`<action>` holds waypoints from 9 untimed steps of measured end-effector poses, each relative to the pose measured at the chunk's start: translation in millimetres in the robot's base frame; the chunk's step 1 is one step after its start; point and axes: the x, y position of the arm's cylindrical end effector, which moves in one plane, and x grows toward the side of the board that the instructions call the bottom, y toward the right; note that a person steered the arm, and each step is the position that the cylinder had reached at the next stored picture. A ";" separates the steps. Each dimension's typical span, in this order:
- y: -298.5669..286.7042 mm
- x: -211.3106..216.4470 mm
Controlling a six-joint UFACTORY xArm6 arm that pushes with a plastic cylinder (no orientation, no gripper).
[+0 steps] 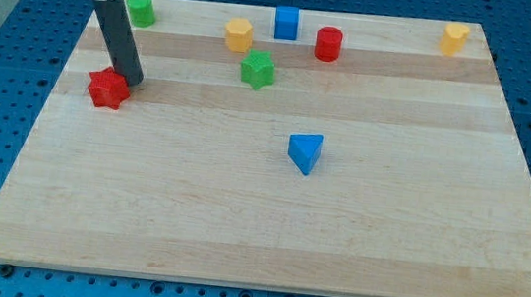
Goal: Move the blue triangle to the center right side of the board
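Claw: none, just a rod tip (pixel 134 82) touching red block (pixel 108 87) near worktop (pixel 237 235) left edge; blue triangle (pixel 306 153) mid-worktop, unmoved.

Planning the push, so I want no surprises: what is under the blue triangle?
Only the bare board shows around the blue triangle, which sits flat on it, apart from other blocks. Its footprint is covered, so unseen. My tip is far off, beside the red block.
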 end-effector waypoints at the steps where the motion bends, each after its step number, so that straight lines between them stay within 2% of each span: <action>1: 9.7 0.0; 3: 21.2 2.5; 5: 60.6 66.7; 7: 130.2 116.0; 9: 207.3 116.2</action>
